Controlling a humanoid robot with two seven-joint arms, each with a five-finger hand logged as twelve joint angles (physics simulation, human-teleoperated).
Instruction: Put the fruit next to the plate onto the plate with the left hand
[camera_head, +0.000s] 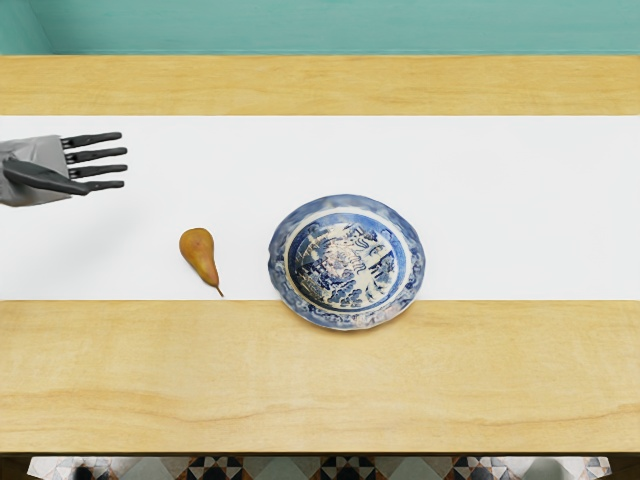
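Observation:
A brown-orange pear (199, 254) lies on the white runner, its stem pointing toward the front right. Just right of it sits a blue-and-white patterned plate (400, 296), with nothing on it. My left hand (96, 162) comes in from the left edge, up and to the left of the pear and well apart from it. Its fingers are stretched out straight toward the right and hold nothing. The right arm does not show.
A white runner (520, 200) crosses the wooden table (320, 380) from side to side. A teal wall (330, 25) runs behind the table's far edge. Patterned floor tiles show below the front edge.

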